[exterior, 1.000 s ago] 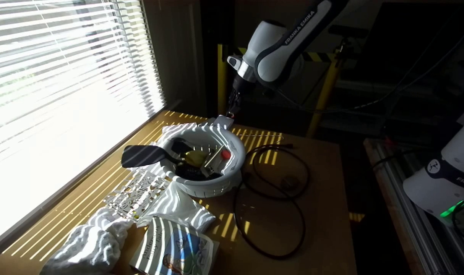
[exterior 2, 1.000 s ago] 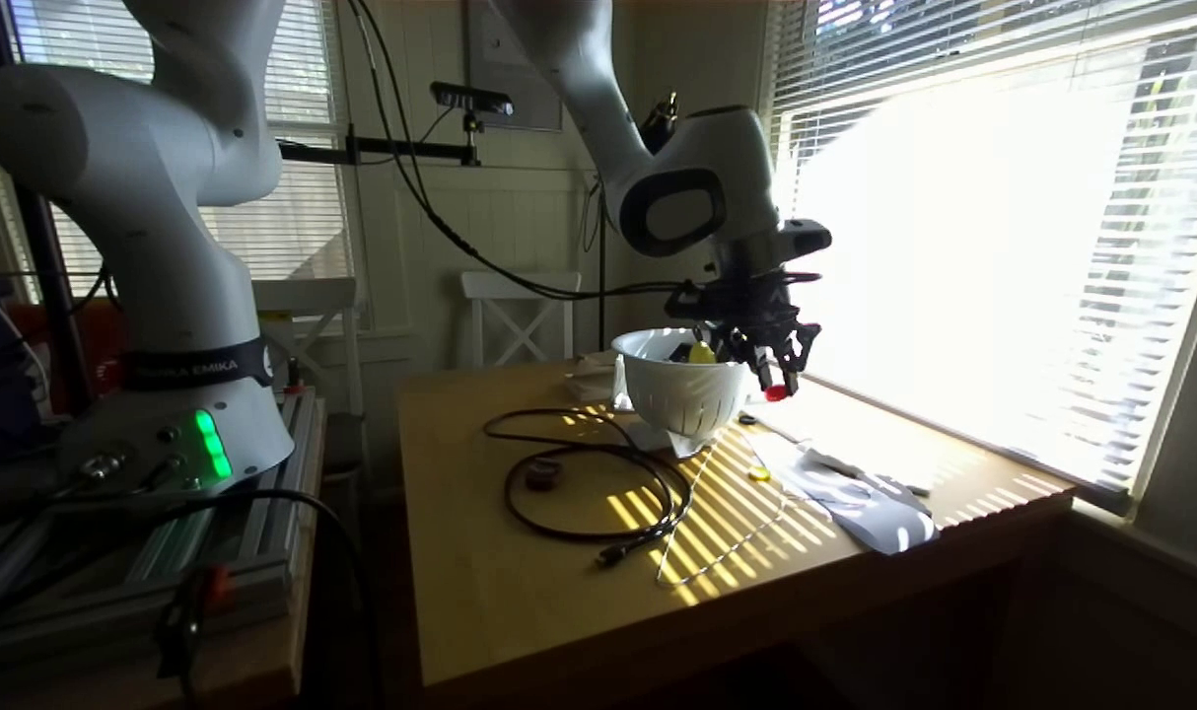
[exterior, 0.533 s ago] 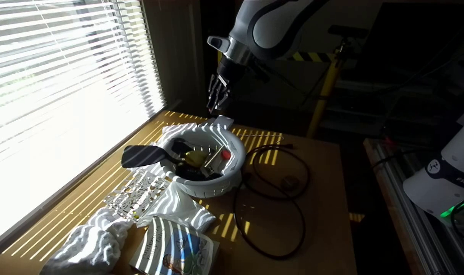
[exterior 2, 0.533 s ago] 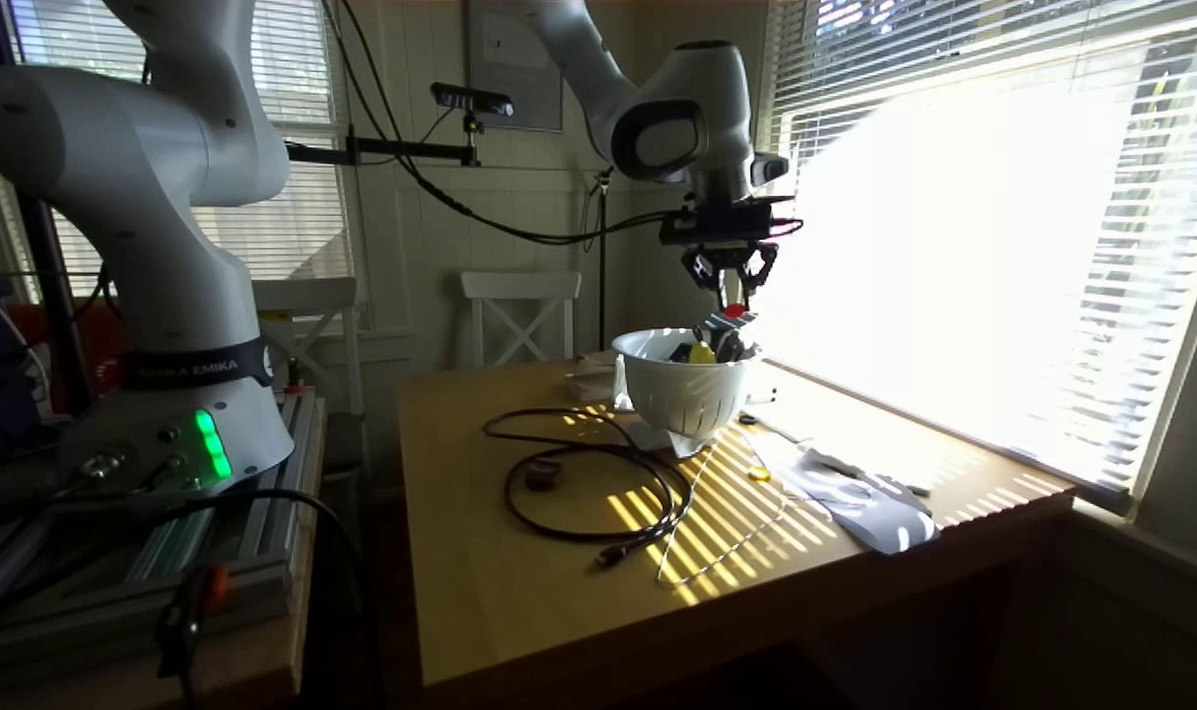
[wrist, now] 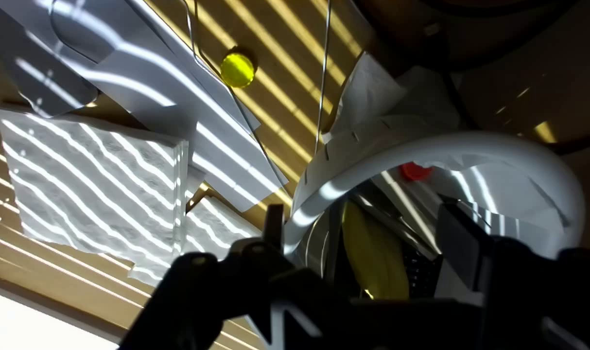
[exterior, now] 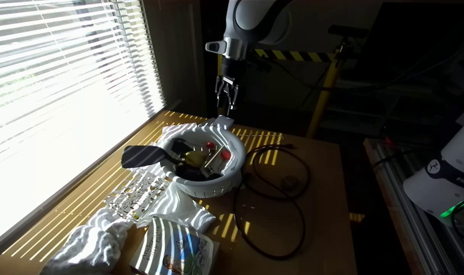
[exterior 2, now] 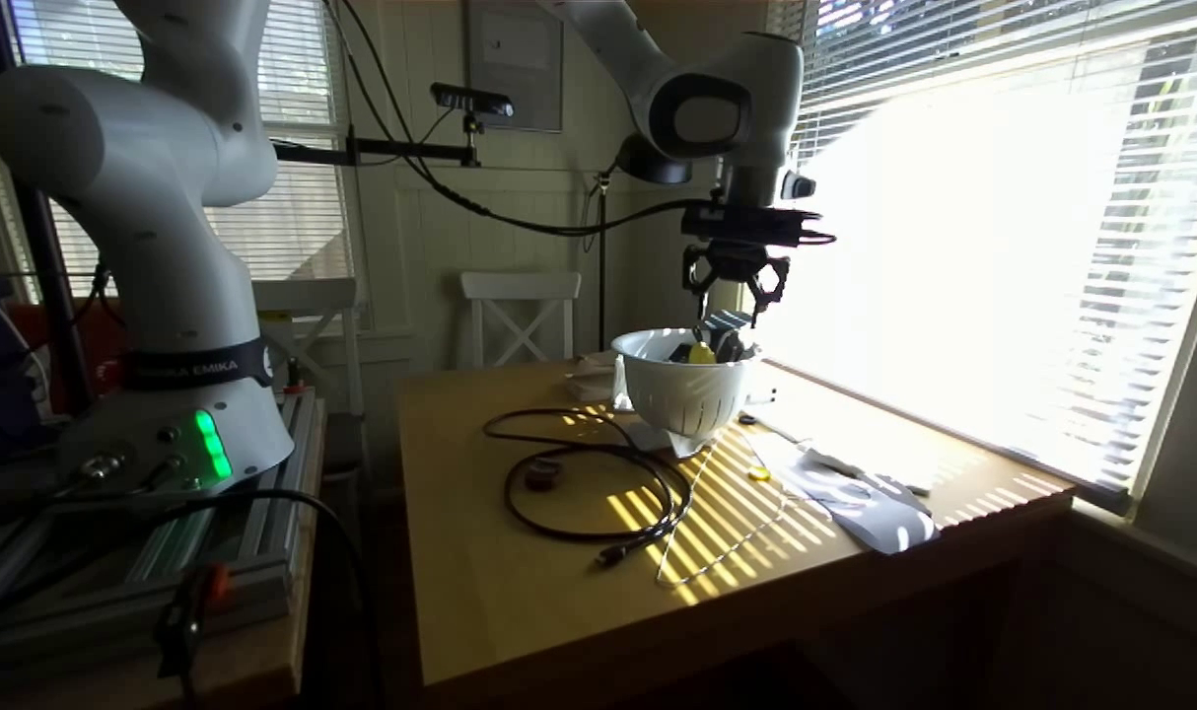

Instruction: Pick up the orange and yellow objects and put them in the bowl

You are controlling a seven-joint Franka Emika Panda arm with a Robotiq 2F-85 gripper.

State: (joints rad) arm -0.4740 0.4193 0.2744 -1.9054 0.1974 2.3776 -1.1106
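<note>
big white bowl (exterior 2: 672,394) on the wooden table (exterior 2: 480,572), gripper (exterior 2: 728,319) up above the bowl, jaws spread pretty wide, two round reddish-orange bits (exterior: 226,154) chilling inside the bowl, little yellow disc (wrist: 237,70) out near the bowl, black spatula (exterior: 142,156) kinda poking out over the bowl's rim

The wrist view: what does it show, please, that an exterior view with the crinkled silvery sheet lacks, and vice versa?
Only the wrist view, of the two: translucent yellow disc on the wooden table. Only in an exterior view: crinkled silvery sheet, illustrated book. Both: round white bowl, long yellow object and red disc inside, open black gripper.
</note>
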